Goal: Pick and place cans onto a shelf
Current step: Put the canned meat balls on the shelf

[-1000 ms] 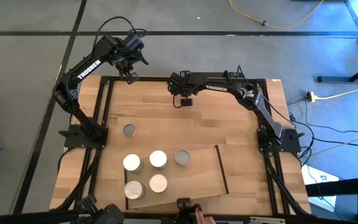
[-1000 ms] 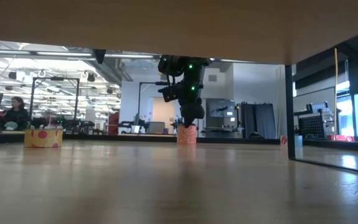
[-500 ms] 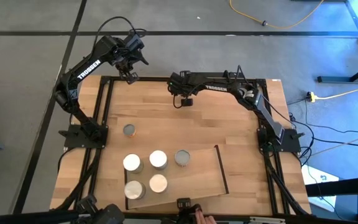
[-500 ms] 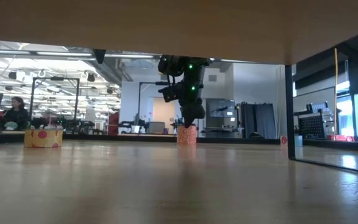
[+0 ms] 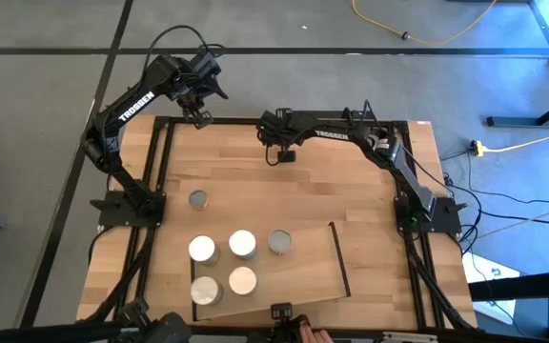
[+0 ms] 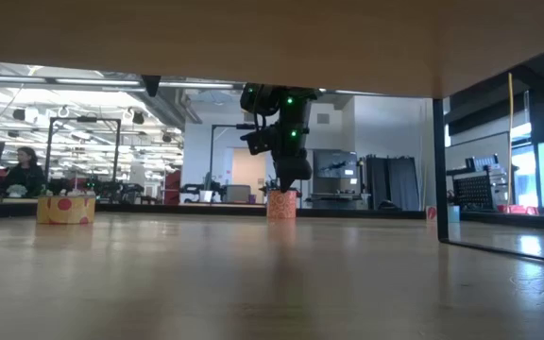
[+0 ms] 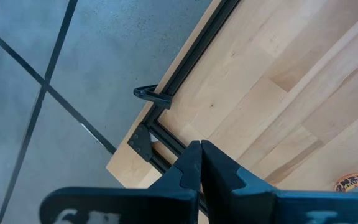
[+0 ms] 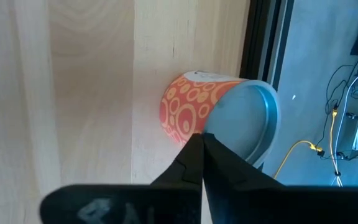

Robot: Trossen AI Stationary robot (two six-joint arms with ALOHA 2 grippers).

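Note:
An orange can with ring patterns and a grey metal top (image 8: 229, 112) stands upright on the table's far middle; it also shows in the low view (image 6: 280, 205). My right gripper (image 5: 283, 153) is shut right above it. My left gripper (image 5: 199, 116) is shut and empty, raised over the table's far left corner. Several cans with white or cream tops (image 5: 242, 244) stand at the left part of the shelf (image 5: 303, 276) near the front edge. A small grey-topped can (image 5: 198, 199) stands alone on the left. My right gripper points down with its shut fingertips (image 8: 201, 142) at the rim of the orange can's grey top (image 8: 241, 124). The can stands upright on the table. Whether the fingertips touch it, I cannot tell.
The black metal frame (image 5: 165, 152) runs along the table's edges. The low view looks under the shelf panel (image 6: 272, 38), with a yellow dotted can (image 6: 64, 209) to the left. A person sits far off in the room (image 6: 25, 175). Bare wood lies between the orange can and the shelf.

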